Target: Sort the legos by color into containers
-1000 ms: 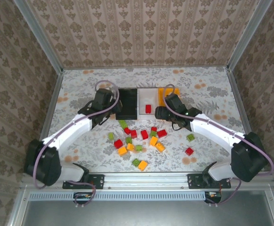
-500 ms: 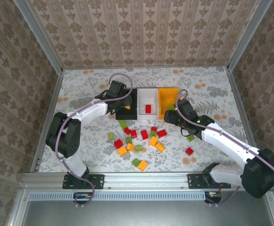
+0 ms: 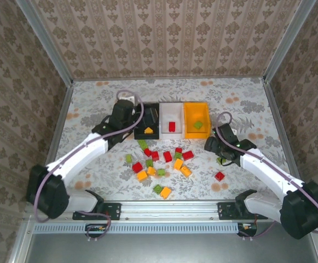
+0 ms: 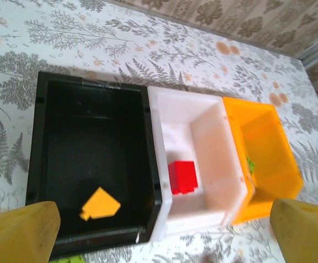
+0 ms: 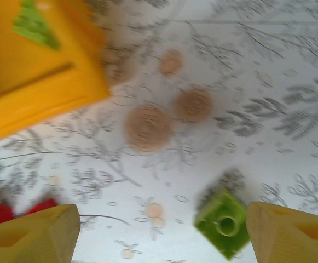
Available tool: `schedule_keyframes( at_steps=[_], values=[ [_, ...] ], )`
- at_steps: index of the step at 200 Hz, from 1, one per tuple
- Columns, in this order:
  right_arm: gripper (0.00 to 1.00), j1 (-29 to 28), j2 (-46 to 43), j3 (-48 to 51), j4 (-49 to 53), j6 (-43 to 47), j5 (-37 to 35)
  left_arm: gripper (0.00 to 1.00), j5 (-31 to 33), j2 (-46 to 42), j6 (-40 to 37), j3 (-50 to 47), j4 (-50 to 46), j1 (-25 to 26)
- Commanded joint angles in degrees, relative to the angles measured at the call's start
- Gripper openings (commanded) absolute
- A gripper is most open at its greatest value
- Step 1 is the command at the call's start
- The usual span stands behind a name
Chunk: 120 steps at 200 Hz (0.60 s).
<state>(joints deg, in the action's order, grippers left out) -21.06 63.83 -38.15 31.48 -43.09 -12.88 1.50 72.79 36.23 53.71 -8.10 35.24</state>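
i read the three joined bins off the left wrist camera: the black bin (image 4: 35,142), the white bin (image 4: 213,137) at its 3 o'clock, then the orange bin (image 4: 268,137). an orange-yellow lego (image 4: 100,204) lies on the black bin's floor toward its 6 o'clock wall. a red lego (image 4: 181,176) sits in the white bin, and a green lego (image 3: 198,124) rests in the orange one.

the left gripper (image 4: 161,233) hangs over the black bin with its jaws spread wide, holding nothing. the right gripper (image 5: 161,233) hovers low over the floral table (image 3: 93,98) at 5 o'clock of the orange bin. its jaws are apart and empty, with a loose green brick (image 5: 224,222) on the table just inside its right-hand finger.

on the top camera, the loose pile of legos (image 3: 159,161) lies at 6 o'clock of the bins, and a lone red brick (image 3: 219,176) lies at 3 o'clock of the pile.
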Motion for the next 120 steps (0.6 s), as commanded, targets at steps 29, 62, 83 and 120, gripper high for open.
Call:
schedule_keyframes(
  at_steps=[29,62,83,120],
  values=[
    [0.80,3.91,1.89,3.24,3.30,-2.95,1.93,1.00,0.84,-9.92,3.69,-12.45,0.02,0.62],
    [0.80,5.11,5.94,3.12,2.73,-2.77,6.10,1.00,2.45,-12.10,4.15,-15.10,-1.61,0.52],
    [0.78,5.35,9.14,2.06,3.23,-2.26,6.82,1.00,3.18,-12.57,4.61,-15.94,-1.61,0.35],
    [0.71,5.41,13.08,1.42,2.90,-1.25,7.36,1.00,3.60,-12.94,5.15,-16.89,-1.56,-0.09]
  ],
)
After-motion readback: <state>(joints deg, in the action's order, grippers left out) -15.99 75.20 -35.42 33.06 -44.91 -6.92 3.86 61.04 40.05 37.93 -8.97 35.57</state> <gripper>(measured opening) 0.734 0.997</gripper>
